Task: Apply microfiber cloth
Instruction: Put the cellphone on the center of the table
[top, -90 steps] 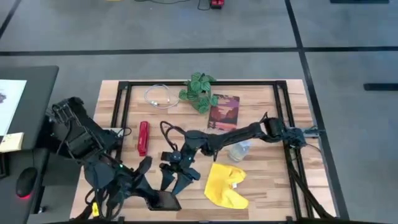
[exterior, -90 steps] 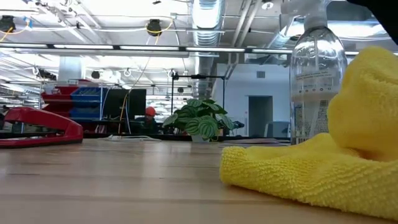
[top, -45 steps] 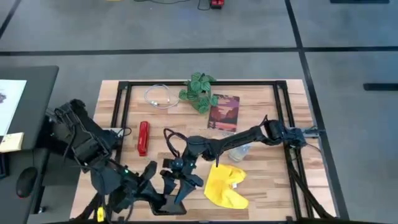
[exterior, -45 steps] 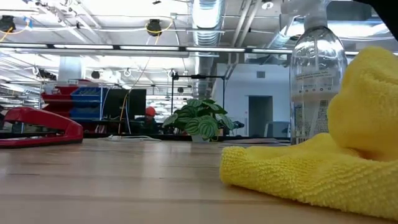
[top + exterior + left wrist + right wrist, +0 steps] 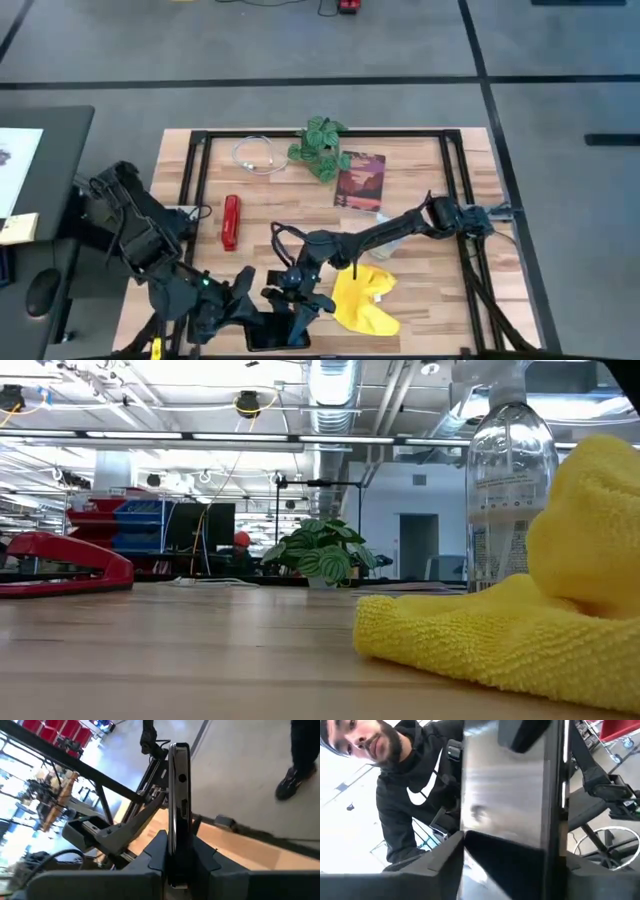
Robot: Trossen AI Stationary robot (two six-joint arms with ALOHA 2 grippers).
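Both pincers have slid toward the front edge of the tabletop [image 5: 420, 290] over the last second, carrying the phone [image 5: 276, 342] with them; the cloth [image 5: 362, 298] has not moved.

Going left to right in the high view: the left pincer [image 5: 243, 316] sits at the front edge, and its wrist view shows its two fingers [image 5: 155, 855] pinching the phone [image 5: 178, 810] edge-on, the phone standing upright between them. Just to its right, the right pincer [image 5: 300, 308] has its fingers spread around the phone's other side; its wrist view is filled by the phone's glossy face [image 5: 510, 805], with a person [image 5: 410, 795] in a dark hooded top behind.

Just beside the right pincer, on its right, the cloth lies crumpled on the wood, apart from the phone. Beyond it stands a clear bottle [image 5: 510, 480].
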